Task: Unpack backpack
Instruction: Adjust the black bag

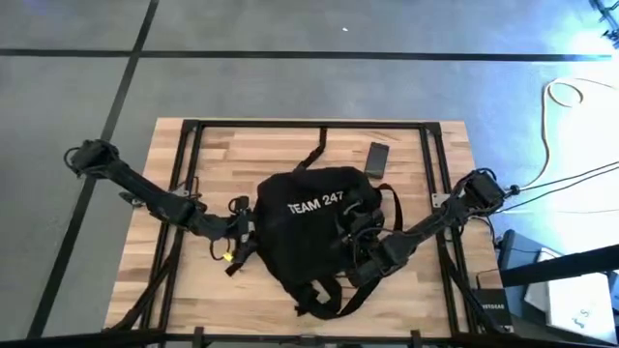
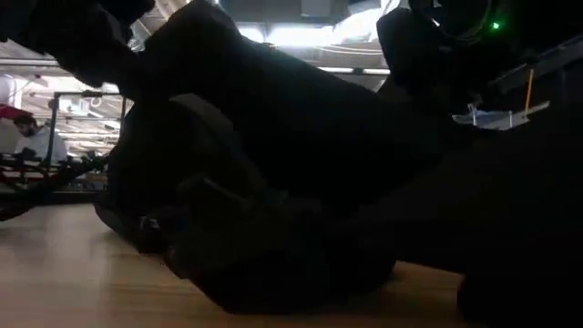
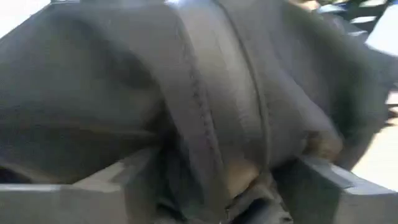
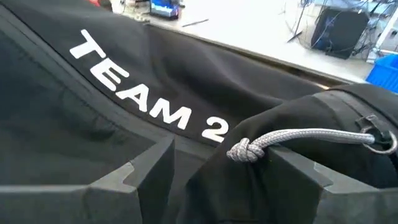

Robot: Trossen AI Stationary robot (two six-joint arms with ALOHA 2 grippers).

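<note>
The black backpack (image 1: 314, 232), with white "TEAM 247" lettering (image 4: 143, 93), lies in the middle of the wooden table (image 1: 280, 145). Its straps (image 1: 324, 295) trail toward the near edge. My left gripper (image 1: 242, 227) is at the backpack's left side, shut on its fabric (image 3: 217, 149). My right gripper (image 1: 366, 246) is at its right side, shut on a bunched fold beside a grey knotted zipper cord (image 4: 292, 138). In the low view the backpack (image 2: 273, 164) fills the picture as a dark mass. My left gripper has a raised ridge of the backpack's fabric, with a stitched band along it (image 3: 214, 168), pinched between its two fingers (image 3: 118, 183). It comes level from the table's left. The band runs along the fingers. The backpack's bulk rests on the table. My right gripper pinches a bunched fold of the backpack's fabric (image 4: 242, 183) just under the grey cord's knot (image 4: 239, 149). It comes from the table's right, slanting low. How many layers it has cannot be told. The backpack stays on the table.
A flat dark phone-like object (image 1: 377, 158) lies on the table beyond the backpack, a little right of the middle. A small yellow thing (image 1: 229, 256) sits by my left gripper. Black frame rails (image 1: 189, 155) run along the table's sides. A person (image 2: 32, 137) shows in the room behind.
</note>
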